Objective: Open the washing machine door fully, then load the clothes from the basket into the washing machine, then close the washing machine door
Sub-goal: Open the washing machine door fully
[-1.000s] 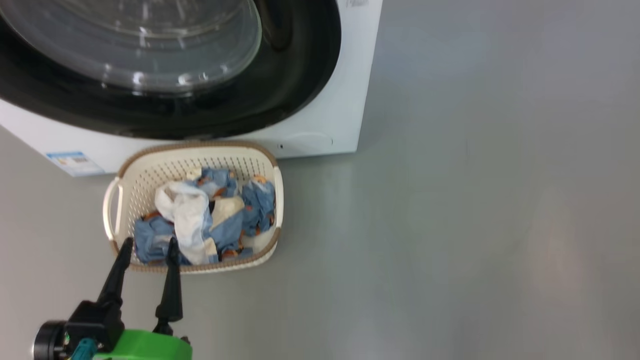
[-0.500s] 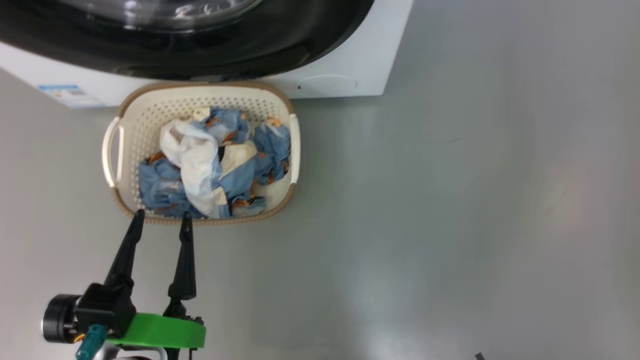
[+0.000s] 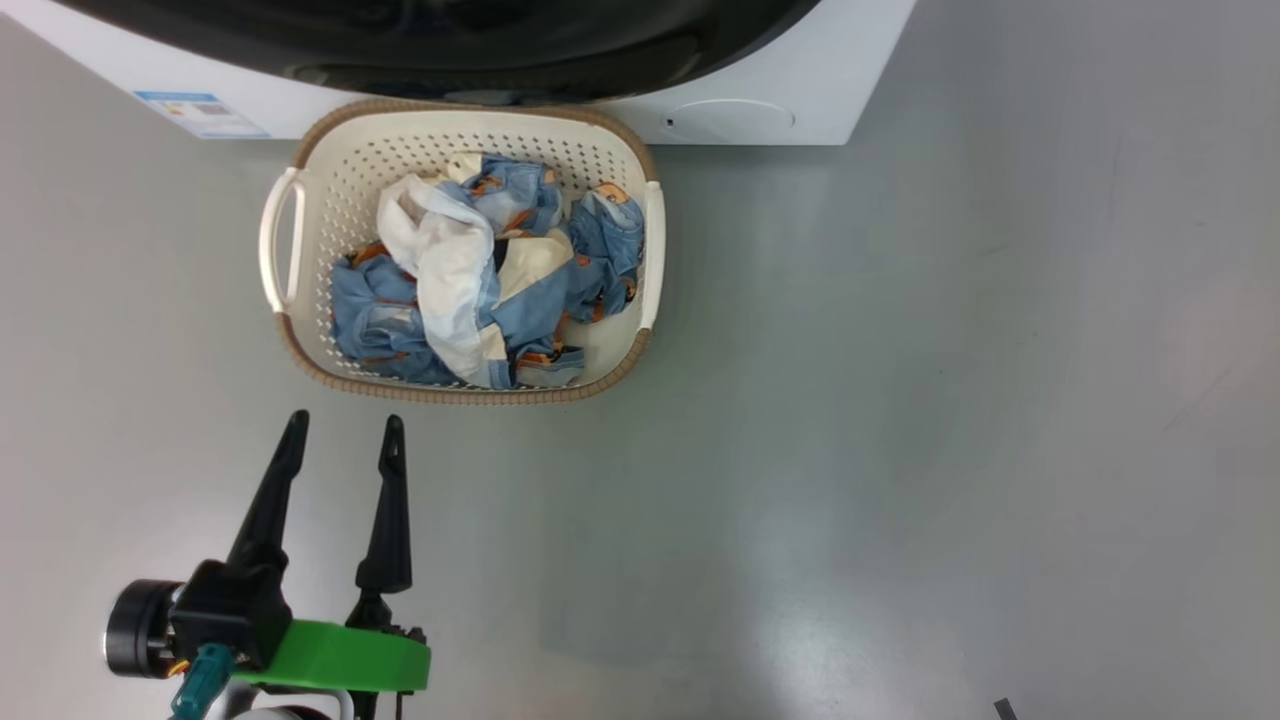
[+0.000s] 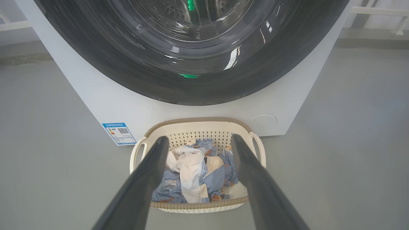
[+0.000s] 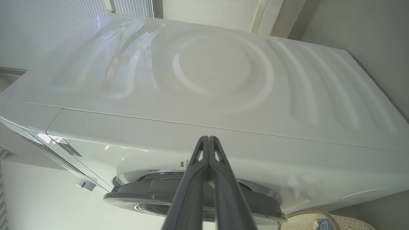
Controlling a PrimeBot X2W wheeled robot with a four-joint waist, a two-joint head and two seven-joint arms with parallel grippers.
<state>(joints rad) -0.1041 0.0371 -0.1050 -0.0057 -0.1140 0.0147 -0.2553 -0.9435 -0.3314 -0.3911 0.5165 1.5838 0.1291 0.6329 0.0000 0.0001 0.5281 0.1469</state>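
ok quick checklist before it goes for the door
1. Door opened: no, it looks closed. Not ok for loading.
2. Left end effector: open, empty, just short of the basket. Ok.
3. Right end effector: shut, empty, pointing at the machine. Ok.
4. Clothes: piled in the basket. Ok.
5. Basket clear of the door's swing: it sits close to the machine front, below the door. Cannot tell.
6. Where to grip the door: cannot tell.
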